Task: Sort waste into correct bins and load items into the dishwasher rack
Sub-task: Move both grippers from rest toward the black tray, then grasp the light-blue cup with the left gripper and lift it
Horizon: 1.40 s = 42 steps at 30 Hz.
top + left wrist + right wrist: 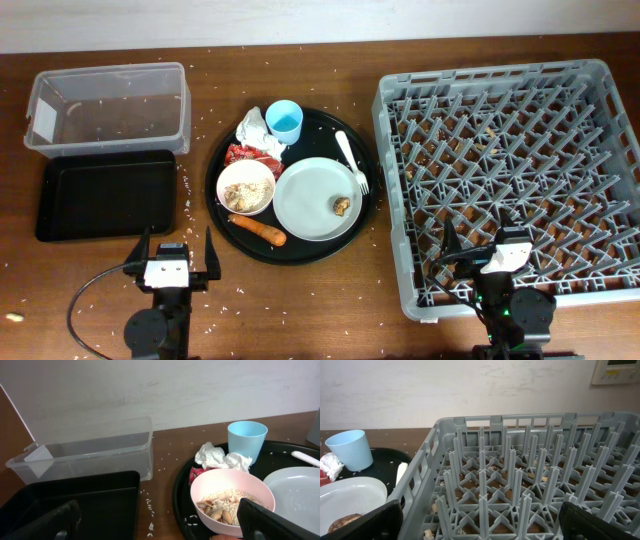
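At the near edge both hands hang released, jaws spread wide and holding nothing. The left hand (178, 238) is over the worktop (300, 310). The right hand (488, 240) is over the near rim of the rack (480, 75), which fills the right side. Just beyond the left hand, a round tray (330, 125) carries the carrot (258, 230) nearest. Behind it come the bowl (246, 187) beside the plate (315, 198), the fork (352, 160) on the right, then the wrapper (245, 155), tissue (256, 127) and cup (285, 121). By the left edge lies the black tray (105, 195), with the clear tub (108, 75) at the far corner.
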{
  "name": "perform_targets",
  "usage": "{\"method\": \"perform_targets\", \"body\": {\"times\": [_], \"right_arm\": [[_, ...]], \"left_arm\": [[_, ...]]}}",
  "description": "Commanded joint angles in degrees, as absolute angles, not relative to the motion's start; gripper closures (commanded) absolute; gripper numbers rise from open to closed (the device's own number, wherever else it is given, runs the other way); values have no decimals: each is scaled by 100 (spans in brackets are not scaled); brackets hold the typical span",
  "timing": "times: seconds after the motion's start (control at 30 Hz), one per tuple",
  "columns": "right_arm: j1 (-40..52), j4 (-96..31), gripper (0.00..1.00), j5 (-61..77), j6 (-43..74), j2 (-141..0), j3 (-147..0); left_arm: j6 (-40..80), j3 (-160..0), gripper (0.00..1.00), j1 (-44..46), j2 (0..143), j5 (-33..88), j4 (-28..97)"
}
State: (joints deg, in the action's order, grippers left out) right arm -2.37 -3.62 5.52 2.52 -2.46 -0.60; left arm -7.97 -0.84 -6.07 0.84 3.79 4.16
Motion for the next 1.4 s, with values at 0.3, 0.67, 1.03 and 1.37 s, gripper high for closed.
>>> {"method": "perform_targets", "body": {"times": [0.3,0.67,1.03,1.37], "right_arm": [[-266,882,2,539,-303,-906,-1621],[-266,-561,2,2329,-445,-5494,-6191],[-266,-3647,1,3454,-405,-8189,-8370],[-266,-4163,9,3489,-405,-8560,-8368]], "left_arm": [[-674,-1706,1,-611,1535,622,-1256],[-674,-7225,1,-410,7196,1437,985],[-1293,-12101,1,707,12123,1573,5784],[-340,-12101,56,913,13843,1116,5714]]}}
